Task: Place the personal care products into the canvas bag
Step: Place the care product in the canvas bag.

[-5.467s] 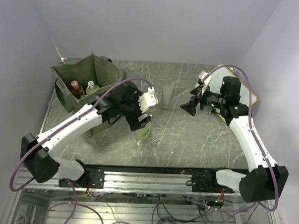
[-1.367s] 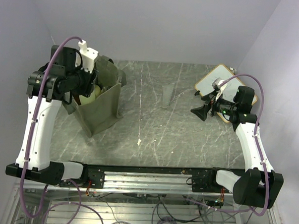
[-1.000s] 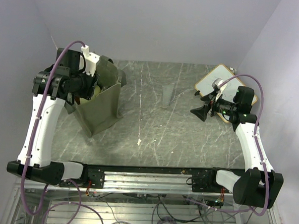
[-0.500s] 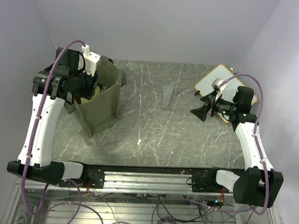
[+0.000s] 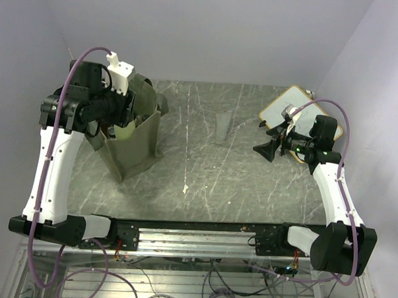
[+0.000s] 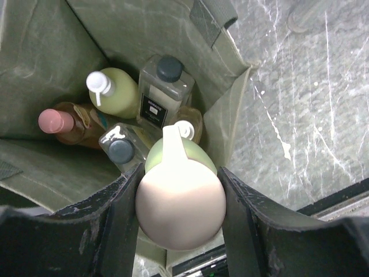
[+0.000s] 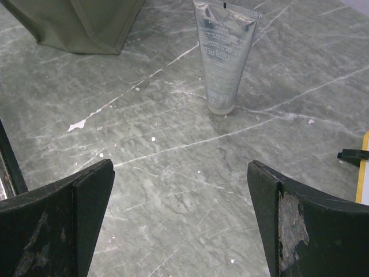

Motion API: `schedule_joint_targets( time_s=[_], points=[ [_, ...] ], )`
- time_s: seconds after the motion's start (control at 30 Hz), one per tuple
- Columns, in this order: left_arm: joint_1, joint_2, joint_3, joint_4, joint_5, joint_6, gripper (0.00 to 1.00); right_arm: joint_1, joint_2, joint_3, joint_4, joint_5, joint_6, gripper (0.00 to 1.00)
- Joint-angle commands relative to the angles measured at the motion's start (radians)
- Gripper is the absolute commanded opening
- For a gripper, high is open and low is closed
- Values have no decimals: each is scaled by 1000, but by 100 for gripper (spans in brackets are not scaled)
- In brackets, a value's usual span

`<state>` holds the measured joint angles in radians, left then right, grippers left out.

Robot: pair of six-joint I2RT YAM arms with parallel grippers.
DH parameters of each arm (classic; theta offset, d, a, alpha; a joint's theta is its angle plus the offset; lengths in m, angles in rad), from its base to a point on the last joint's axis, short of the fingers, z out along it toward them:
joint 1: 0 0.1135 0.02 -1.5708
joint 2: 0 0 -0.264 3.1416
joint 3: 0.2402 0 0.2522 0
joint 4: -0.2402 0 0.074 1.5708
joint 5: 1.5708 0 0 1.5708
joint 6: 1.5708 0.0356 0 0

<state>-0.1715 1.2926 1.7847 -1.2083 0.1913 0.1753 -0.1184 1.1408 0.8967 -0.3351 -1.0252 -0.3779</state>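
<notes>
Hanging over the canvas bag (image 5: 136,149) at the far-left corner of the table (image 5: 204,182), the left gripper (image 5: 119,121) has come up from the spot to the right of the bag where, a few seconds ago, it was low on the surface with the yellow-green bottle (image 5: 125,128). It is still moving. The right gripper (image 5: 259,136) has pulled back toward the right edge, near the whiteboard (image 5: 287,106), and the grey tube (image 5: 223,127) stands alone near the middle of the far edge.

From the left wrist, the fingers are closed partway on the yellow-green bottle, pressing both its sides, directly above the bag's open mouth. Below it lie five products: a second green bottle (image 6: 112,92), an orange bottle (image 6: 69,124), two clear square bottles (image 6: 164,86) (image 6: 121,147) with dark caps, and a white-capped bottle (image 6: 189,122) partly hidden behind the held one.

From the right wrist, the fingers stand wide apart with nothing between them. They face the upright tube across bare table, and a corner of the bag shows at the far left.

My judgement is that the carry is finished and only the release is left for this bottle. After that the tube would be the last product outside, and the right arm looks well placed to fetch it.
</notes>
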Motion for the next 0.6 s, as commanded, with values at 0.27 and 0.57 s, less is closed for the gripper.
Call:
schedule_joint_targets(
  time_s=[0.27,0.57],
  points=[
    [1,32,-96,107,36,-72,7,-9,2,-7,19,-17,2,100],
    [1,4,-75,132,13,-43,7,-7,5,-9,27,-20,10,100]
  ],
)
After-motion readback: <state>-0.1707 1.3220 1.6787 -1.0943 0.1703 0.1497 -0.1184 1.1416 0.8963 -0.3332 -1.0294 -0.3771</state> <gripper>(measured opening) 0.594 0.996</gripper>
